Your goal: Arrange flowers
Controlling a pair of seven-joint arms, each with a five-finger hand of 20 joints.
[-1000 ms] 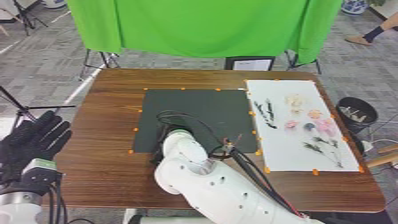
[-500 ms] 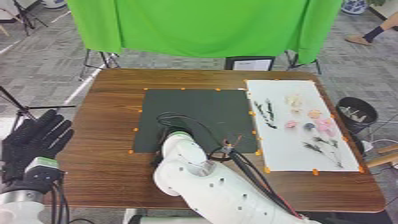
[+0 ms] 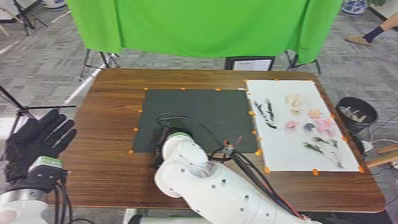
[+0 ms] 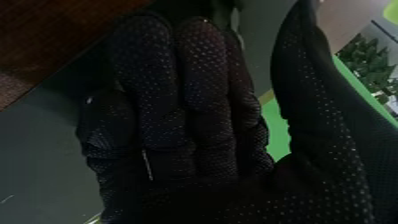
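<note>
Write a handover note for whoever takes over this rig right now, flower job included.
Left hand: open, off the left side of the brown wooden table.
Right hand: open, low over the dark rectangular mat.
Flowers: pink blossoms, with thin green sprigs nearer the robot, spread on the white sheet right of the mat.
Done: no finished arrangement visible.
Left: probably most of the arranging.

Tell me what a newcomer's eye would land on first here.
Probably the bright green cloth, hanging beyond the table's far edge. Next, the white right arm, coming in over the near part of the dark mat. Then the white sheet at the table's right, where pink flowers lie.
</note>
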